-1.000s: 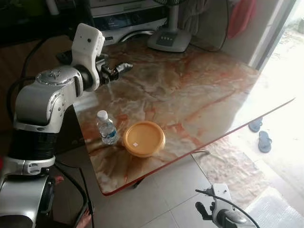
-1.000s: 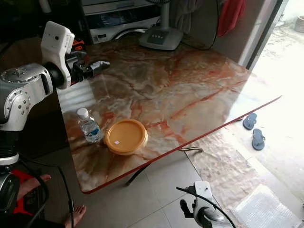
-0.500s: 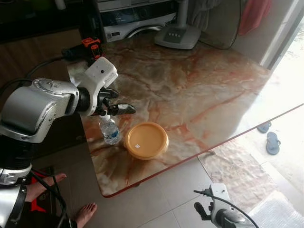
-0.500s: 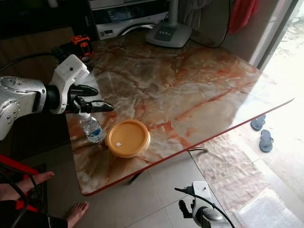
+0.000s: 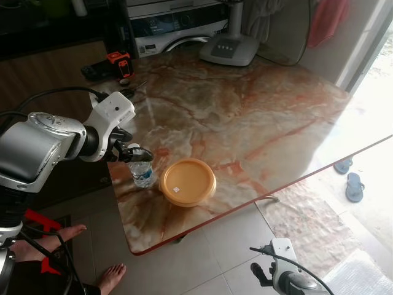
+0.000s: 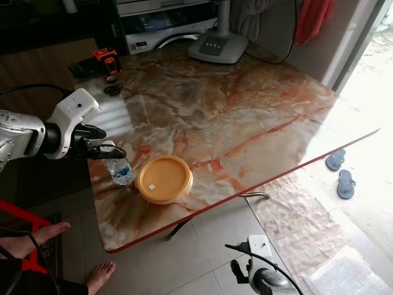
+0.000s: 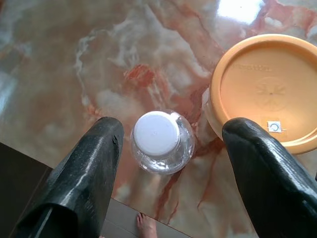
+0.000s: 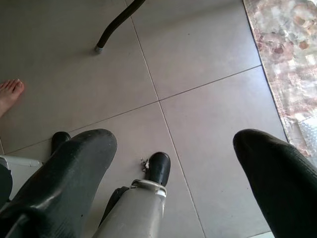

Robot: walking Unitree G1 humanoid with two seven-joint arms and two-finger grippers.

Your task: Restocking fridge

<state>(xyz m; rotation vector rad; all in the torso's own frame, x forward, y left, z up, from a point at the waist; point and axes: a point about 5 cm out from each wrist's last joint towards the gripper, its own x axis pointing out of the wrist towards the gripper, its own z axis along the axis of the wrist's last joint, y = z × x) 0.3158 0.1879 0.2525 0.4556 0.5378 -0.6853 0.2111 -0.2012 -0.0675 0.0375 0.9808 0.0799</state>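
Note:
A small clear water bottle (image 5: 142, 174) with a white cap (image 7: 156, 133) stands near the front left corner of the marble table (image 5: 258, 117). Beside it, to its right, sits a round orange lidded container (image 5: 188, 181). My left gripper (image 5: 139, 154) hovers open just above the bottle's cap, and in the left wrist view its two black fingers (image 7: 89, 173) straddle the bottle without touching it. My right gripper (image 8: 173, 163) hangs open low over the tiled floor, by the table's front right.
A fan base (image 5: 228, 48), an appliance (image 5: 178, 27) and a small orange-black device (image 5: 118, 61) lie at the table's far edge. A person's bare feet (image 5: 113, 276) rest on the floor at the left. Sandals (image 5: 354, 186) lie beyond the right edge.
My left arm has swung down from above the table's left side to just over the bottle, the gripper staying open. The camera shifted slightly. The right arm hangs as before.

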